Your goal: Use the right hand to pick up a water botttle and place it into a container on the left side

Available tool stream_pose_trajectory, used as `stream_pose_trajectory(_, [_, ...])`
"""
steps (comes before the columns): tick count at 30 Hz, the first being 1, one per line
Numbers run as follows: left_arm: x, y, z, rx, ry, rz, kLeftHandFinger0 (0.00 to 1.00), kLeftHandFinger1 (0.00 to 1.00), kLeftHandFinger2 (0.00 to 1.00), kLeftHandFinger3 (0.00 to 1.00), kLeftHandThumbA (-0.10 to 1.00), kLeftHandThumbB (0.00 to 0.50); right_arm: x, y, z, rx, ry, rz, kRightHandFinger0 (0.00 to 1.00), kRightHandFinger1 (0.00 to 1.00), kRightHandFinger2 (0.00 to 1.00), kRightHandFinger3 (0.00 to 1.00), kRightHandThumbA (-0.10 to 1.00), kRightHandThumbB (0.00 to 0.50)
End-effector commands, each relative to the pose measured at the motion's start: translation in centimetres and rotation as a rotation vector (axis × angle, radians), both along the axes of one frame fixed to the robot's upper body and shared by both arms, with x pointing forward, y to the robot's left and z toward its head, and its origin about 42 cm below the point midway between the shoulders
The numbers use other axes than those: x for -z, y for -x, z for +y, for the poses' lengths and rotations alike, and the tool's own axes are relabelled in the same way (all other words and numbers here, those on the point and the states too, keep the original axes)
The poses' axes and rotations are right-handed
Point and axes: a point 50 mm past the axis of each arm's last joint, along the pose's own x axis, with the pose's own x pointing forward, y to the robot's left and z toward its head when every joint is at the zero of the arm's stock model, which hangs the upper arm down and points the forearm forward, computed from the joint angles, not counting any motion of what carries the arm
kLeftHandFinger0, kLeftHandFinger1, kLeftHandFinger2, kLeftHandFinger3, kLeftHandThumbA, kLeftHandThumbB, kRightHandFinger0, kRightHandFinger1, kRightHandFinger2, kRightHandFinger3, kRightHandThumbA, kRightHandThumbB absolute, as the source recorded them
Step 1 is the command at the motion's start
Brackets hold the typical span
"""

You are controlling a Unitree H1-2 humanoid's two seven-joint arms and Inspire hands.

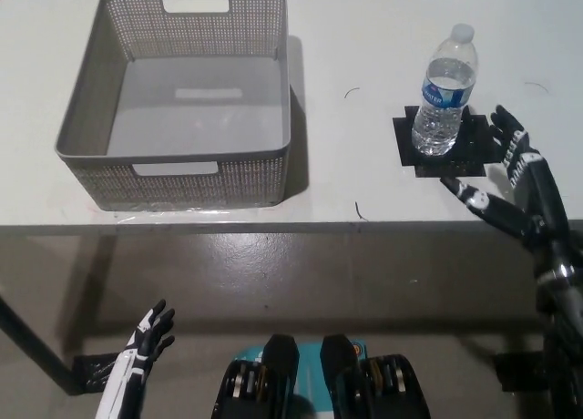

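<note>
A clear water bottle (445, 91) with a blue label and white cap stands upright on a black square mat (446, 146) at the table's right. My black right hand (506, 178) is open just right of and below the bottle, over the mat's corner, not touching it. An empty grey perforated basket (178, 96) sits on the table's left. My white left hand (141, 351) hangs low at the bottom left, below the table edge, fingers apart and holding nothing.
The white table (346, 36) ends at a front edge running across the middle of the picture, with bare floor below. A strip of bare tabletop lies between basket and bottle.
</note>
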Motion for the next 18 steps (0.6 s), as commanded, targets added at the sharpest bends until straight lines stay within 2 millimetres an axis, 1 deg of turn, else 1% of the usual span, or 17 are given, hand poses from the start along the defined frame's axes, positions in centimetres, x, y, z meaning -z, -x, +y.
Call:
stream_pose_trajectory(1, [-0.5, 0.2, 0.2, 0.026, 0.005, -0.074, 1.00, 1.00, 1.00, 1.00, 1.00, 0.048, -2.4, -3.8, -0.3, 0.033, 0.072, 0.007, 1.00, 1.00, 1.00, 1.00, 1.00, 0.470])
stream_pose_trajectory(2, [-0.5, 0.1, 0.2, 0.026, 0.013, -0.083, 1.00, 1.00, 1.00, 1.00, 1.00, 0.044, -2.3, -4.9, -0.3, 0.036, 0.084, 0.029, 1.00, 1.00, 1.00, 1.00, 1.00, 0.498])
stream_pose_trajectory(3, [-0.6, 0.1, 0.2, 0.027, 0.021, -0.086, 1.00, 1.00, 1.00, 1.00, 1.00, 0.043, -2.3, -5.4, -0.3, 0.036, 0.087, 0.039, 1.00, 1.00, 1.00, 1.00, 1.00, 0.500])
stream_pose_trajectory(5, [-0.6, 0.2, 0.3, 0.030, 0.019, -0.091, 1.00, 1.00, 1.00, 1.00, 1.00, 0.055, -2.1, -6.6, -0.3, 0.040, 0.088, 0.081, 1.00, 1.00, 1.00, 1.00, 1.00, 0.500])
stream_pose_trajectory(7, [-0.7, 0.2, 0.4, 0.027, 0.026, -0.096, 1.00, 1.00, 1.00, 1.00, 1.00, 0.053, -1.8, -7.2, -0.4, 0.047, 0.073, 0.104, 1.00, 1.00, 1.00, 1.00, 1.00, 0.500])
stream_pose_trajectory(8, [-0.8, 0.2, 0.4, 0.030, 0.028, -0.100, 1.00, 1.00, 1.00, 1.00, 1.00, 0.041, -1.6, -7.4, -0.5, 0.051, 0.072, 0.117, 1.00, 1.00, 1.00, 1.00, 1.00, 0.500])
stream_pose_trajectory(13, [-0.8, 0.0, 0.7, 0.042, 0.017, -0.111, 1.00, 1.00, 1.00, 1.00, 1.00, 0.043, -1.1, -7.9, -1.0, 0.051, 0.055, 0.170, 1.00, 1.00, 1.00, 1.00, 1.00, 0.500])
stream_pose_trajectory(15, [-0.8, -0.1, 0.6, 0.047, 0.018, -0.108, 1.00, 1.00, 1.00, 1.00, 1.00, 0.066, -1.4, -8.4, -0.8, 0.046, 0.046, 0.176, 1.00, 1.00, 1.00, 1.00, 1.00, 0.500])
stream_pose_trajectory(18, [-0.8, 0.0, 0.5, 0.052, 0.015, -0.108, 1.00, 1.00, 1.00, 1.00, 1.00, 0.079, -1.8, -9.2, -0.2, 0.050, 0.050, 0.188, 1.00, 1.00, 1.00, 1.00, 1.00, 0.500])
